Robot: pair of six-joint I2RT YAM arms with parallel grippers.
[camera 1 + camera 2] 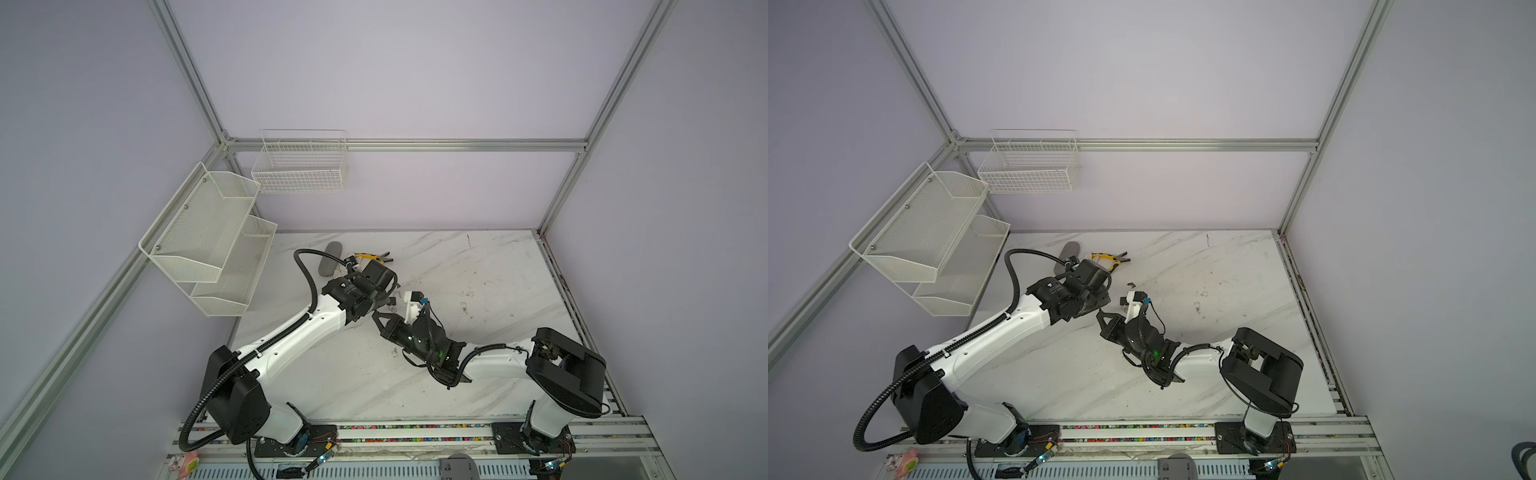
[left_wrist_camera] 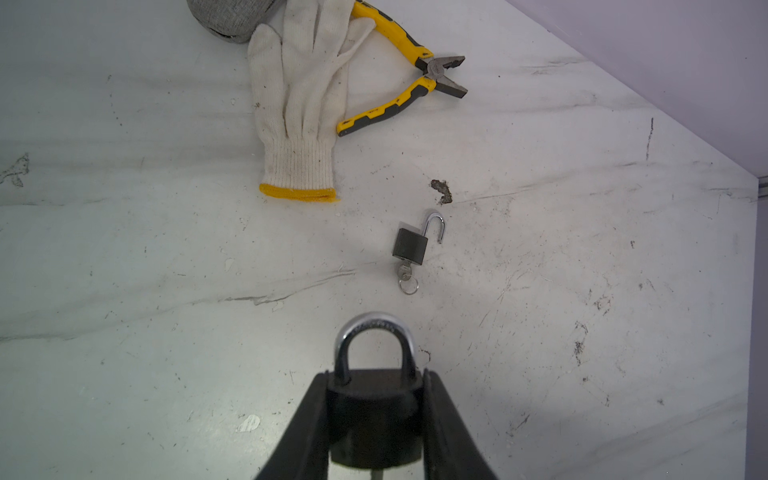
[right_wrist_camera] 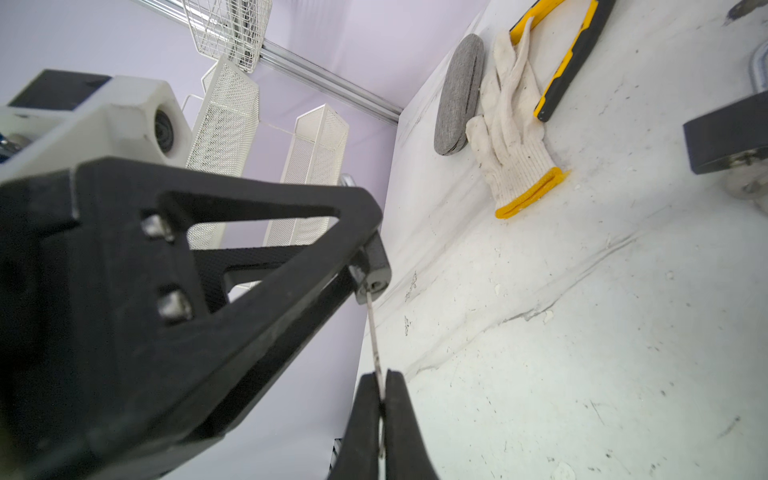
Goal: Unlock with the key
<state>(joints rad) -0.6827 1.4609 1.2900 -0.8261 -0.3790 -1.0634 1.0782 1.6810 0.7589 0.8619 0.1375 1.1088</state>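
**A:** Where do we have the padlock (image 2: 374, 415)?

**B:** Off the table (image 2: 124, 249), in our left gripper (image 2: 377, 378). The fingers (image 2: 316, 411) are partly spread and clamp the black body from both sides. The shackle is shut and points away from the wrist.

**A:** And the key (image 3: 373, 332)?

**B:** Our right gripper (image 3: 381, 376) has its fingers pressed together on the key's head. The blade reaches up to the keyway in the padlock's base, but we cannot tell how deep it sits.

**A:** How will they handle?

**B:** We judge the padlock rigid and dense for its size. Its sides look smooth, so it could swivel in our grip when we turn the key. Holding it across the body, as we do now, looks right. The key seems thin and stiff, and it may slip or bend if we turn it off-axis. We would pinch its flat faces.

**A:** What's the count?

**B:** There are two padlocks. The smaller padlock (image 2: 409, 248) lies open on the table with a second key (image 2: 404, 272) in it, so that makes two keys. There is also one glove (image 2: 299, 112), one pair of pliers (image 2: 399, 83) and one grey case (image 2: 232, 16).
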